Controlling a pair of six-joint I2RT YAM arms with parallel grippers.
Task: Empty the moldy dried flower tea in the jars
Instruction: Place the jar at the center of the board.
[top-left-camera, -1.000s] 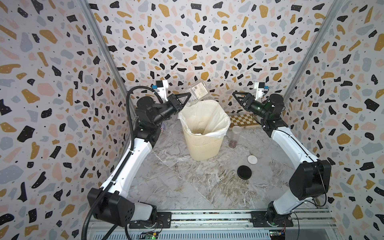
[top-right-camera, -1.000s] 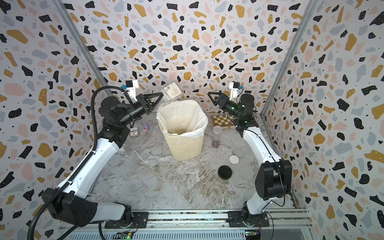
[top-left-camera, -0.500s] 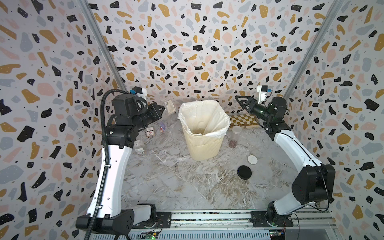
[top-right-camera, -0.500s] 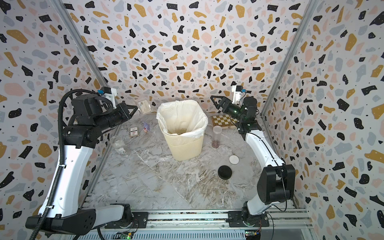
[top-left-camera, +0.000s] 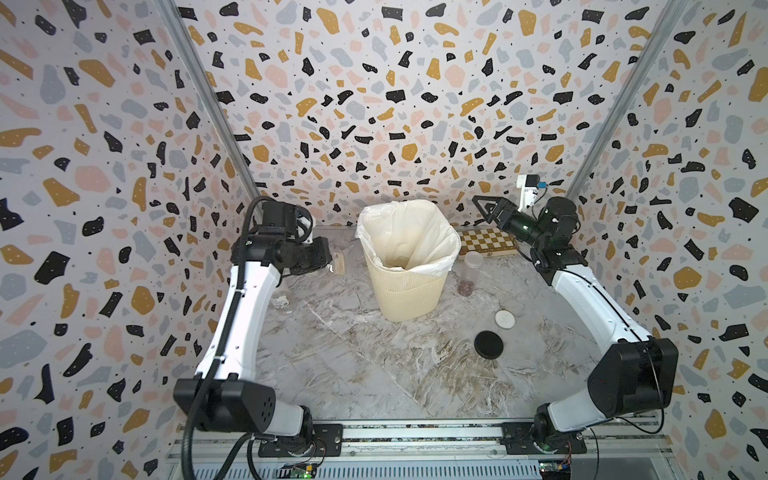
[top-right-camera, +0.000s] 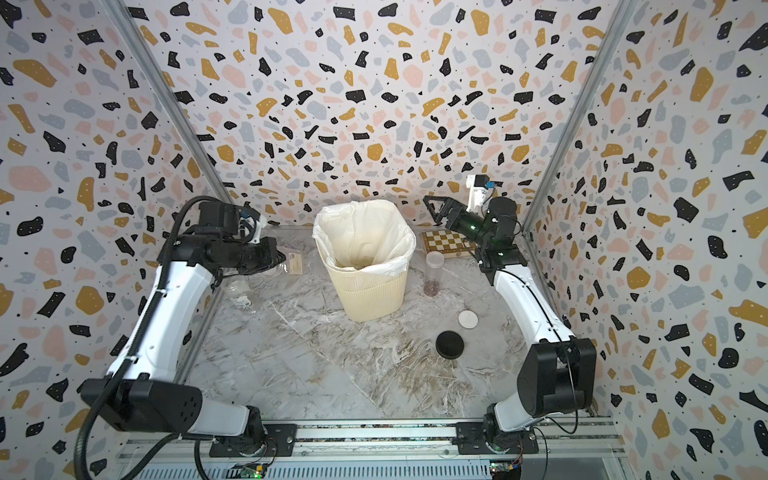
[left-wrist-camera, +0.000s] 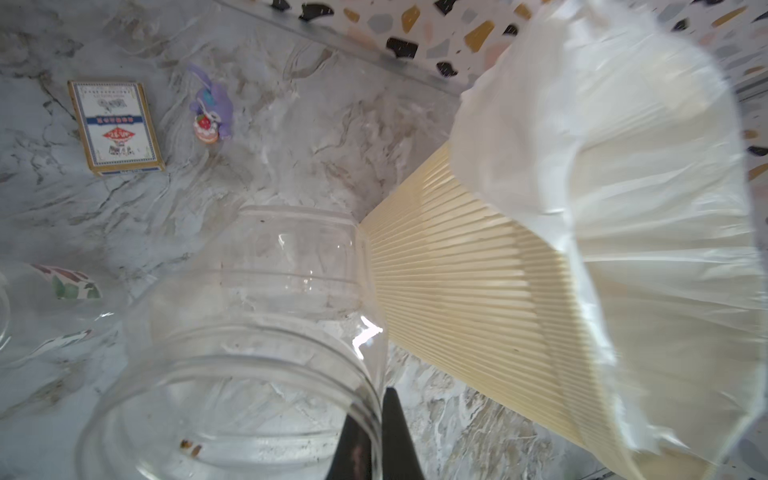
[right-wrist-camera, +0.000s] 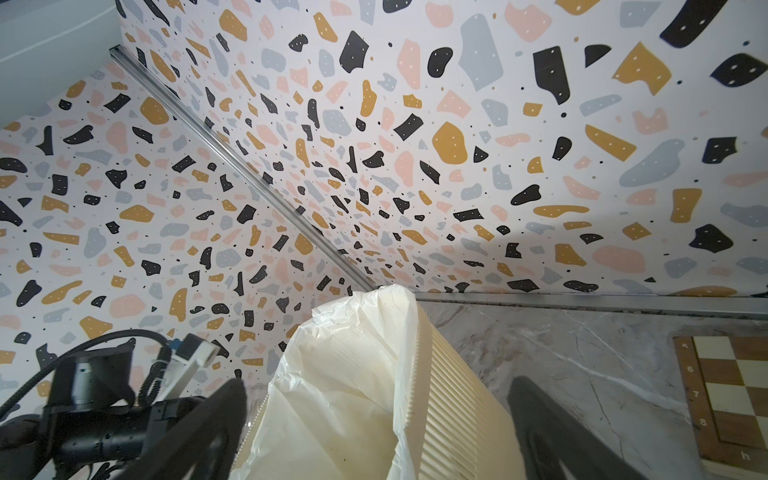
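Left gripper (top-left-camera: 322, 259), both top views: pinched shut on the mouth wall of the held jar (top-left-camera: 338, 264), which is clear and paper-labelled and lies tipped over just left of the bin (top-left-camera: 409, 291). Whether it touches the table (top-left-camera: 374, 374) cannot be told.
- Right gripper (top-left-camera: 482, 210): jaws spread and empty, raised to the right of the bin over the chessboard (top-left-camera: 486, 241).
- Second jar (top-left-camera: 282, 301): clear, standing left of the bin toward the front. Its contents are not legible.
- Tall jar (top-left-camera: 471, 270): upright just right of the bin, with reddish tea (top-left-camera: 466, 286) in its bottom. Capped or not, cannot tell.
- White lid (top-left-camera: 505, 319) and black lid (top-left-camera: 488, 344): flat on the table, right of the bin toward the front.

Left wrist view:
- Held jar (left-wrist-camera: 249, 311): all but empty, with a couple of brown crumbs near the mouth. A dark finger shows on either side of the glass.
- Card pack (left-wrist-camera: 116, 126) and purple toy (left-wrist-camera: 210, 112): on the table left of the bin, apart from the jar.
- Bin: its ribbed wall and white bag (left-wrist-camera: 623, 166) are close beside the jar.

Right wrist view:
- Right gripper (right-wrist-camera: 376, 390): fingers wide, nothing between them.
- Bin (right-wrist-camera: 453, 395): directly ahead, with the chessboard (right-wrist-camera: 727, 395) to the right of it.

Step, judged: this jar appears poured out and set-down is in hand. The next move calls for righting it over bare table left of the bin, clear of the second jar and card pack, then letting go. The tall jar's tea is not yet emptied. The right gripper is nearest to it, and the bin's wall crowds that reach.
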